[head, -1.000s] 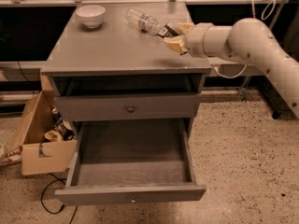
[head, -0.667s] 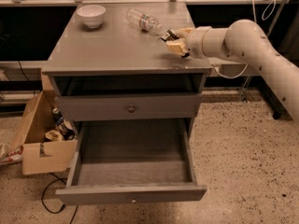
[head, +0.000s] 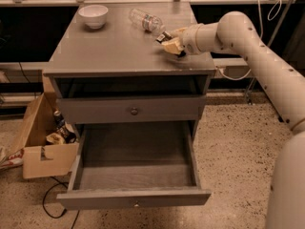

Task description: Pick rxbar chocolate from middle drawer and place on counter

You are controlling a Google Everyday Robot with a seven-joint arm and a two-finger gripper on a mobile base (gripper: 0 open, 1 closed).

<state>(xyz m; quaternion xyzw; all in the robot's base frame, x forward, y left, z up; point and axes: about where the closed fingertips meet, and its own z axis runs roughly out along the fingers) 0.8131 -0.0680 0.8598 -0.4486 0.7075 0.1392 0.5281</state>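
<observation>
My gripper is over the right rear part of the counter, at the end of the white arm reaching in from the right. Its pale fingers are shut on the rxbar chocolate, a small black bar whose end sticks out to the left, just above or on the surface; I cannot tell whether it touches. The middle drawer at the bottom of the cabinet is pulled fully open and its grey inside is bare.
A clear plastic bottle lies on the counter just behind the gripper. A white bowl stands at the rear left. The drawer above is closed. An open cardboard box with clutter sits on the floor to the left.
The gripper with the bar has shifted a little to the left and lower over the counter. The drawers, bowl and bottle have not moved.
</observation>
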